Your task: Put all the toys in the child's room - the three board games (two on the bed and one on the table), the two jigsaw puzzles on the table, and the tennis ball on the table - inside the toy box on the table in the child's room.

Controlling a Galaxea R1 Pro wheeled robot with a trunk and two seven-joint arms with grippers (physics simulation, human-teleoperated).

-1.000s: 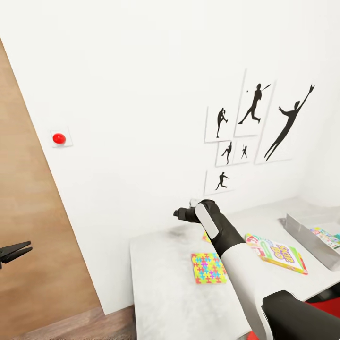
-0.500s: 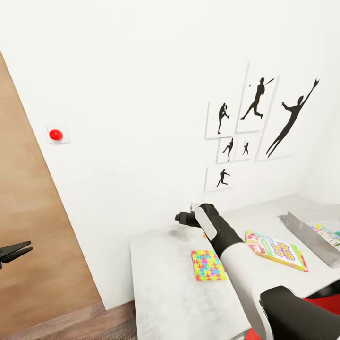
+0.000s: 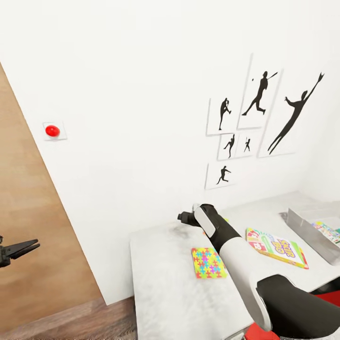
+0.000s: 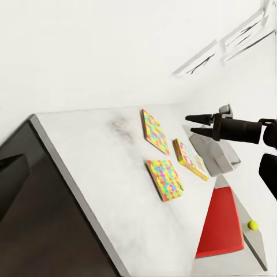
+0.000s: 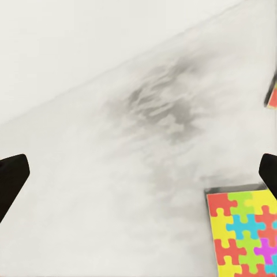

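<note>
On the white table (image 3: 165,293) lies one jigsaw puzzle (image 3: 208,262) (image 5: 245,234) just beside my right forearm. The other jigsaw puzzle (image 4: 154,130) lies nearer the wall. The Skip-Bo board game (image 3: 276,247) sits to their right. The grey toy box (image 3: 309,232) stands at the far right with something colourful inside. My right gripper (image 3: 186,218) (image 5: 139,173) hovers open over bare tabletop near the wall, holding nothing. My left gripper (image 3: 23,248) hangs open far left, off the table. The tennis ball (image 4: 253,225) rests on a pale surface beyond a red shape.
White wall with black athlete silhouette pictures (image 3: 257,118) runs behind the table. A red button (image 3: 52,131) sits on the wall at the left. A brown wooden door (image 3: 28,236) and wood-plank floor (image 3: 85,321) lie at the left. A red shape (image 4: 222,222) is beside the table.
The whole picture has shifted a little, so the camera moved. My right arm stays over the same part of the table, open. Nothing was grasped or let go.
</note>
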